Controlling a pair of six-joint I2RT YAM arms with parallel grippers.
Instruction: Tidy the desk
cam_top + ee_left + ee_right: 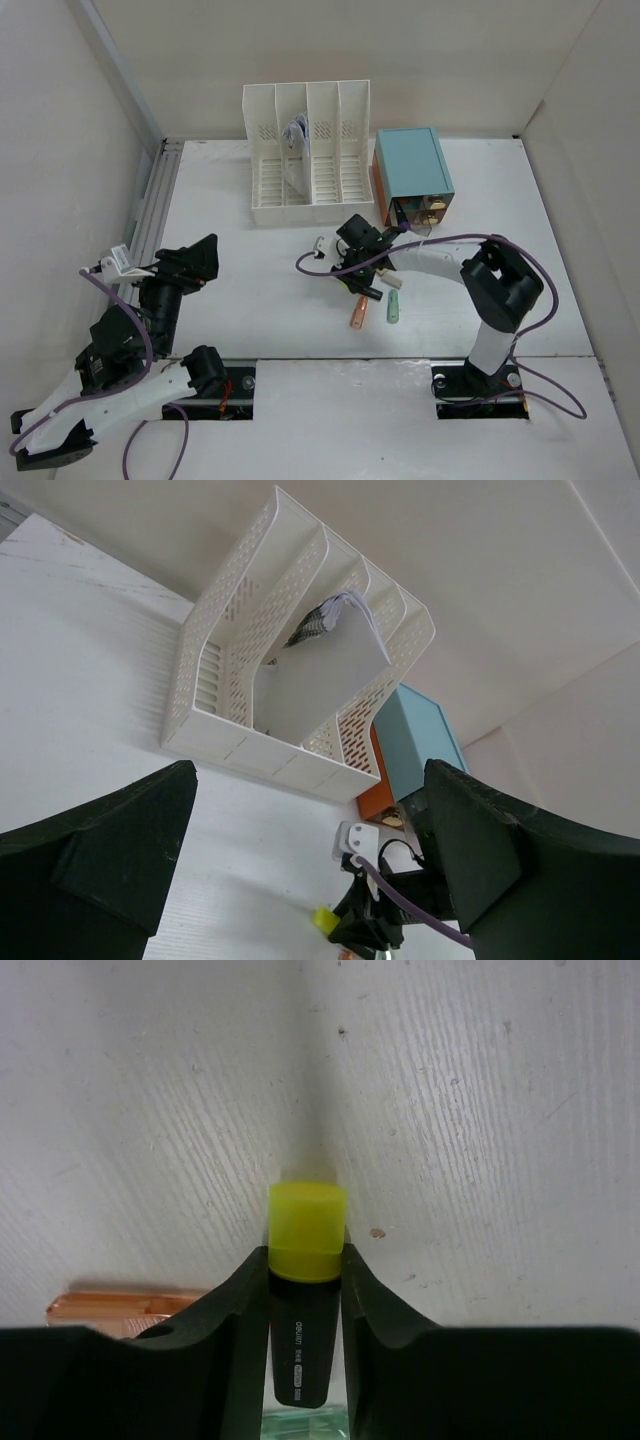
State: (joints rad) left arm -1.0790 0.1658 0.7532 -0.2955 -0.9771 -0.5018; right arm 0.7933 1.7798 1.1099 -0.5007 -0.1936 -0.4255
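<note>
The desk (250, 300) is a flat white tabletop. My right gripper (306, 1255) is shut on a highlighter (306, 1230) with a black body and a yellow cap, lying nearly flat along the desk surface. In the top view this gripper (358, 268) hangs over the middle of the desk, in front of the file rack. From the left wrist view the yellow cap (340, 917) shows just under the right arm. My left gripper (308, 780) is open and holds nothing; it sits at the left side of the desk (190, 262).
A white slotted file rack (310, 150) with papers stands at the back. A teal-topped drawer box (412, 172) sits to its right. An orange marker (356, 315) and a green marker (393, 310) lie just below the right gripper. A metal rail (155, 210) runs along the left edge.
</note>
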